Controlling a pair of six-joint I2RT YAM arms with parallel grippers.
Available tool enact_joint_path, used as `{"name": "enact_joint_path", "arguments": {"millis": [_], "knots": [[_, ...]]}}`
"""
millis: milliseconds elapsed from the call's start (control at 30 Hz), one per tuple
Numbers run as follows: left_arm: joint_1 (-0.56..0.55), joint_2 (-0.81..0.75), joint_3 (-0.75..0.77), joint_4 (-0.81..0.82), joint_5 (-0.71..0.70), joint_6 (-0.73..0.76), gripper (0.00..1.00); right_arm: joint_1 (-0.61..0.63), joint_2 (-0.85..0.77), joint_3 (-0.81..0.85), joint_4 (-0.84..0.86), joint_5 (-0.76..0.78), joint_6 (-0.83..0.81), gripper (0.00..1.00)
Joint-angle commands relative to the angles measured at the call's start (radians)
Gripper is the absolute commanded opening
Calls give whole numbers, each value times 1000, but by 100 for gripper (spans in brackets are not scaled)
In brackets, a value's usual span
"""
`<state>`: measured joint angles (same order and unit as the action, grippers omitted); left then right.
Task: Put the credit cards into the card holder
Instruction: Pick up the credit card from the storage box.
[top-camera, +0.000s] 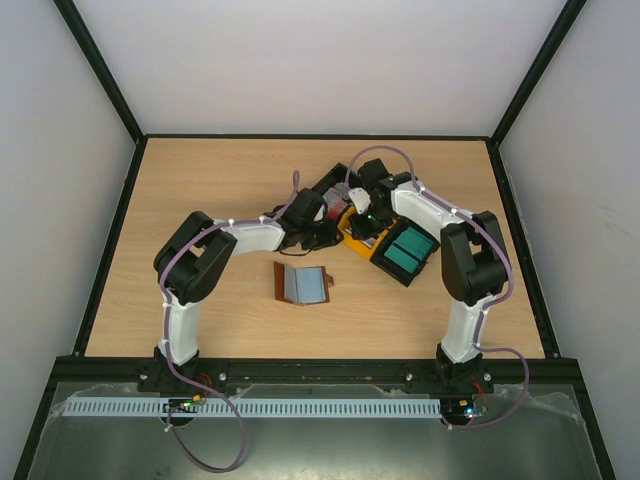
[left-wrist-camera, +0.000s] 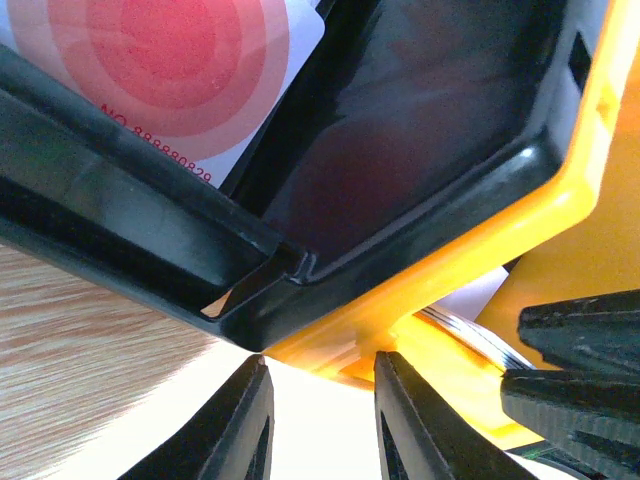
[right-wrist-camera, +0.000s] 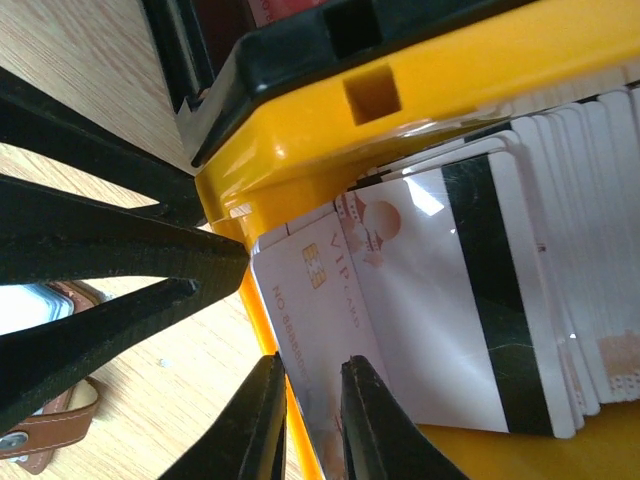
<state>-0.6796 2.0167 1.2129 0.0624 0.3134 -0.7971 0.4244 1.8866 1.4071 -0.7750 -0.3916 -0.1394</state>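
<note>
The brown card holder (top-camera: 303, 284) lies open on the table in front of the black-and-yellow bin tray (top-camera: 393, 272); a corner of the holder (right-wrist-camera: 45, 440) also shows in the right wrist view. The tray holds teal credit cards (top-camera: 408, 250), a red-and-white card (left-wrist-camera: 170, 70) and a stack of white cards (right-wrist-camera: 560, 250), one with a dark stripe. My left gripper (left-wrist-camera: 323, 360) (top-camera: 335, 232) has its jaws on the tray's yellow rim (left-wrist-camera: 480, 240). My right gripper (right-wrist-camera: 312, 362) (top-camera: 362, 218) reaches into the tray, jaws narrowly apart around the slanted edge of a white VIP card (right-wrist-camera: 330, 300).
Both arms crowd together over the tray at the middle of the wooden table (top-camera: 200, 180). The left gripper's fingers (right-wrist-camera: 120, 255) sit right beside my right fingers at the tray's yellow wall (right-wrist-camera: 420, 90). A black frame edges the table.
</note>
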Motion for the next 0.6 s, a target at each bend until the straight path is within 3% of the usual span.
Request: {"name": "enact_joint_path", "arguments": {"millis": [0, 567], "knots": [[-3, 32, 10, -19, -9, -1, 30, 5, 19, 19, -25, -27, -10, 14], [-3, 35, 7, -17, -7, -5, 30, 5, -29, 9, -23, -43, -19, 4]]}}
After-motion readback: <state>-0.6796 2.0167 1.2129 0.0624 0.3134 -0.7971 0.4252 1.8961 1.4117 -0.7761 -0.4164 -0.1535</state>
